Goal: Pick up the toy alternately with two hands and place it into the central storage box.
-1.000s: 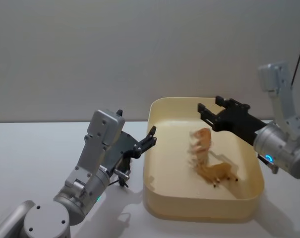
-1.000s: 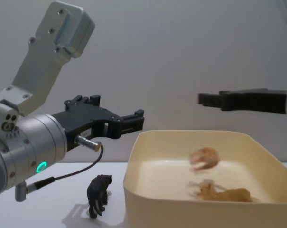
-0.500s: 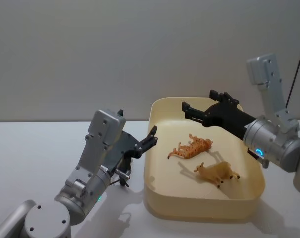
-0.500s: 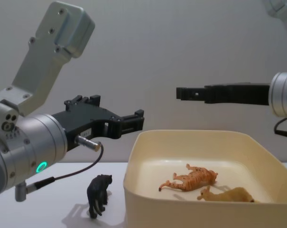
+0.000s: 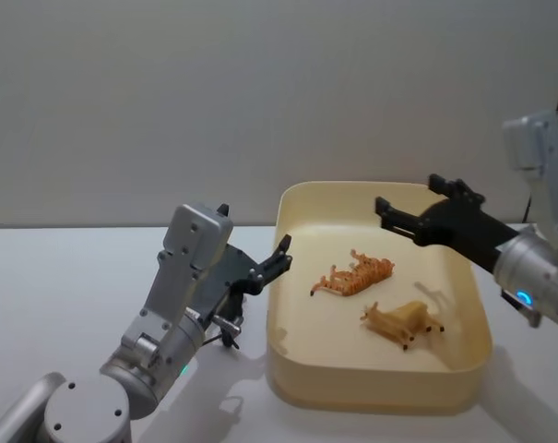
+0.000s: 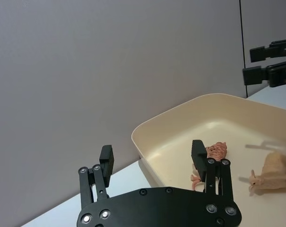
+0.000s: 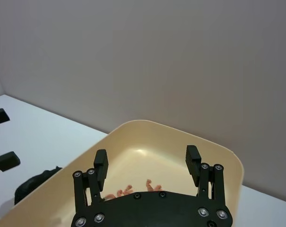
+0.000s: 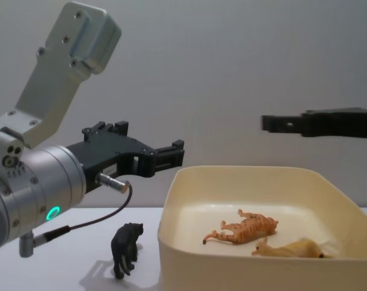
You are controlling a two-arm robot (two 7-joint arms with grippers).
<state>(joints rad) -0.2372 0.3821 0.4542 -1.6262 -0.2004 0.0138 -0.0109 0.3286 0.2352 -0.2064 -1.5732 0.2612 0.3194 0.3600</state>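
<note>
The central storage box (image 5: 371, 392) is a cream-yellow tub on the white table. Inside it an orange striped tiger toy (image 5: 352, 275) lies on its side, with a tan animal toy (image 5: 403, 321) beside it. My right gripper (image 5: 404, 196) hovers open above the box's far right part, holding nothing; the right wrist view shows its gripper (image 7: 147, 157) over the box rim (image 7: 147, 124). My left gripper (image 5: 280, 257) is open just left of the box, well above the table. Below it a black animal toy (image 8: 126, 247) stands on the table beside the box wall (image 8: 189, 267).
A plain grey wall rises close behind the table. White tabletop stretches to the left of the left arm (image 5: 182, 305) and in front of the box.
The tiger toy, blurred in mid-fall a second ago, now lies still in the box. My right gripper swung left over the box, then drew back to the right. The left arm held still.
</note>
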